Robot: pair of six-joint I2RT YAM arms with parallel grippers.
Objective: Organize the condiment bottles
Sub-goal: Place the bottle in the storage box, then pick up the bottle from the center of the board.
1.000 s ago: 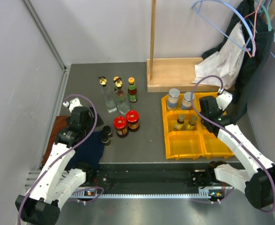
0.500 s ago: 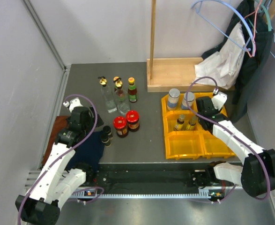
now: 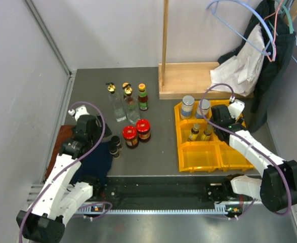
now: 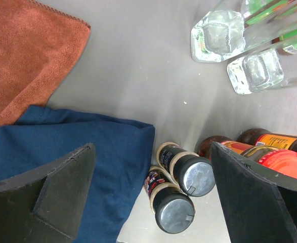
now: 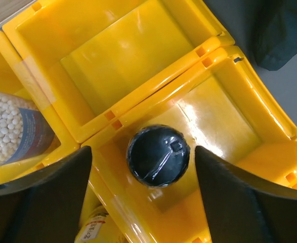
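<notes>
The right gripper [image 5: 142,152] hangs over the yellow bin [image 5: 113,61] with its two fingers spread apart, one on each side of a small black-lidded bottle [image 5: 158,157], and not touching it. That bottle stands up in one box of the bin. The box beside it has nothing in it, and a pale jar [image 5: 11,126] full of white beads sits in the next one. Seen from above, the bin also holds two silver-lidded jars [image 3: 187,106] at the far end and two little gold-topped bottles [image 3: 195,131] in the middle. The left gripper [image 4: 152,147] is wide open and holds nothing. It hangs over two small dark bottles [image 4: 186,169] that stand together, touching the edge of a blue cloth [image 4: 62,147]. An orange cloth [image 4: 27,55] lies next to that. Close by are two red-lidded jars [image 3: 130,135], and behind them four tall bottles [image 3: 117,106]. All of this rests on a flat grey desk [image 3: 163,147]. A wooden stand [image 3: 188,78] sits at the back, pale walls [image 3: 16,76] close it in, and clothes on hangers [image 3: 269,45] fill the far right corner.
</notes>
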